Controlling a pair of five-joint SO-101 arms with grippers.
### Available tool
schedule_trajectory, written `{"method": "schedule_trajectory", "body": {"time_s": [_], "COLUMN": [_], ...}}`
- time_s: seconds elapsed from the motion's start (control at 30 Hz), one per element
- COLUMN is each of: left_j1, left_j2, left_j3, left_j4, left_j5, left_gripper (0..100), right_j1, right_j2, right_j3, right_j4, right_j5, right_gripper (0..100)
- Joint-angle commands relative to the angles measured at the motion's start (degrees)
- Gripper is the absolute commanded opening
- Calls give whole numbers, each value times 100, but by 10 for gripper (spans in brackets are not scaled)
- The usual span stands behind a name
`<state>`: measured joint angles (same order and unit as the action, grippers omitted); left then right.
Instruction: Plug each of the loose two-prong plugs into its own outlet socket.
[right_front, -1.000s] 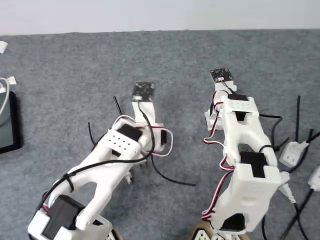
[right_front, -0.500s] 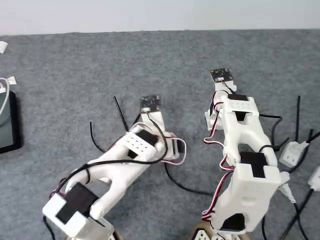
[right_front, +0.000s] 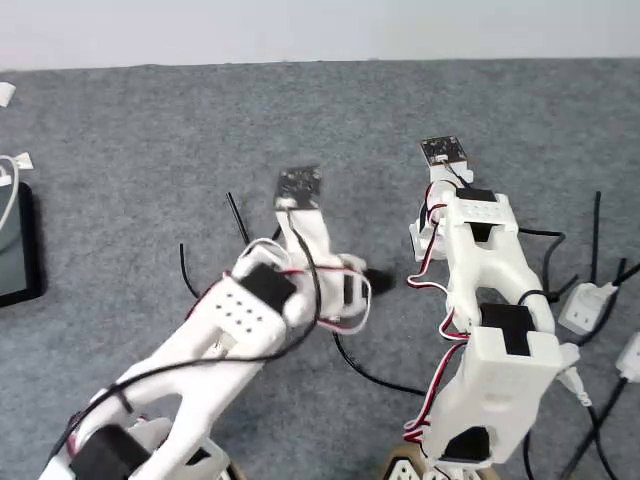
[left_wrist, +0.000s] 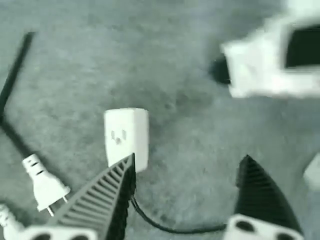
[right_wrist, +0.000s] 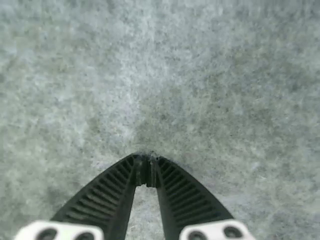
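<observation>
My left gripper (left_wrist: 188, 160) is open above the grey carpet. A white outlet socket block (left_wrist: 126, 136) lies just beyond one fingertip (left_wrist: 127, 167), which overlaps the block's near edge; a black cable runs from that end of the block. A loose white two-prong plug (left_wrist: 46, 187) on a black cord (left_wrist: 15, 75) lies off to the side of that finger. In the high view the left arm (right_front: 260, 300) covers this block. My right gripper (right_wrist: 148, 167) is shut with nothing in it, pointing down at bare carpet; the right arm (right_front: 490, 280) stands at centre right.
Two more white outlet blocks (right_front: 583, 305) (right_front: 632, 358) with black cables lie at the right edge. A black cable (right_front: 365, 372) runs from under the left arm to the right arm's base. A dark flat device (right_front: 15, 245) sits at the left edge.
The left arm has swung to the right and its wrist has pushed toward the right arm. The black cable beneath it has shifted rightward. The right arm has kept still.
</observation>
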<state>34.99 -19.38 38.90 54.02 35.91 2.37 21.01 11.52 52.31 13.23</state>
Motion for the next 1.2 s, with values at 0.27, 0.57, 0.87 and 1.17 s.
{"method": "schedule_trajectory", "body": {"time_s": [0.27, 0.57, 0.87, 1.17], "left_j1": [756, 360, -237, -448], "left_j2": [1864, 2365, 2365, 2347], "left_j3": [-444, -831, -813, -857], "left_j4": [-1301, -1116, -501, -132], "left_j5": [-1732, -1934, -1934, -1916], "left_gripper": [10, 12, 12, 12], "right_j1": [-57, -57, -57, -57], "right_j2": [-295, -295, -295, -295], "right_j3": [-62, -62, -62, -62], "right_j4": [-180, -180, -180, -180], "right_j5": [79, 88, 88, 88], "right_gripper": [9, 9, 9, 9]}}
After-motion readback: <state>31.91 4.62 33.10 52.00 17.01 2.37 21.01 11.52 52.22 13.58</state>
